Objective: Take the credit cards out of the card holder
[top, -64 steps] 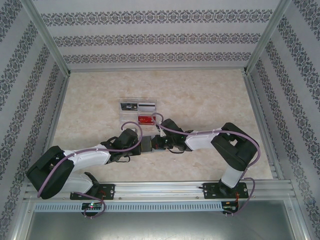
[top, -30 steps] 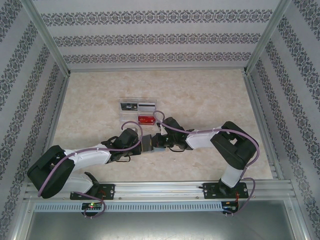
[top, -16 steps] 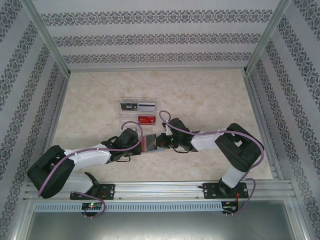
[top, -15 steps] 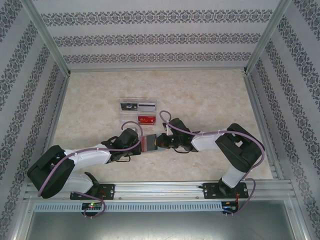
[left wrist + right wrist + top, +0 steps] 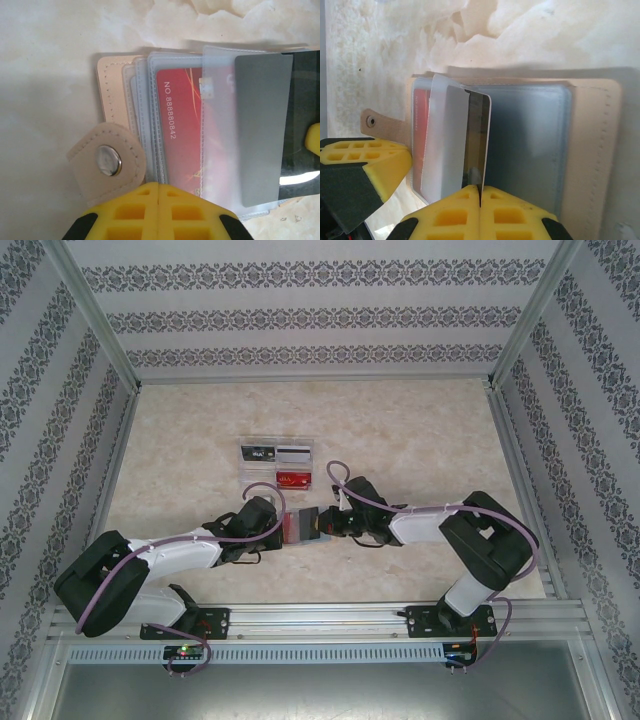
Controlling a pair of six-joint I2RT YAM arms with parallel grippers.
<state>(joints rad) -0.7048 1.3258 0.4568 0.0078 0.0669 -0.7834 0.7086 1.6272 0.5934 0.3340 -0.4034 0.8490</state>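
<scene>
The tan card holder [image 5: 298, 527] lies open on the table between both grippers. Its snap tab [image 5: 106, 162] and clear sleeves show in the left wrist view, with a red card [image 5: 180, 125] inside one sleeve. My left gripper [image 5: 158, 186] is shut, its tips resting on the holder's near edge beside the tab. A grey credit card [image 5: 262, 125] sticks halfway out of a sleeve. My right gripper [image 5: 480, 189] is shut on that card's edge [image 5: 476, 135], which stands tilted up over the holder's [image 5: 592, 150] pale sleeves.
A clear plastic tray [image 5: 279, 466] with black, silver and red cards sits just behind the grippers. Bare marble tabletop stretches to the left, right and back. Patterned walls and metal rails enclose the table.
My right gripper has drawn to the right with the grey card, sliding it partway out of its sleeve and uncovering the red card. The left arm has stayed put.
</scene>
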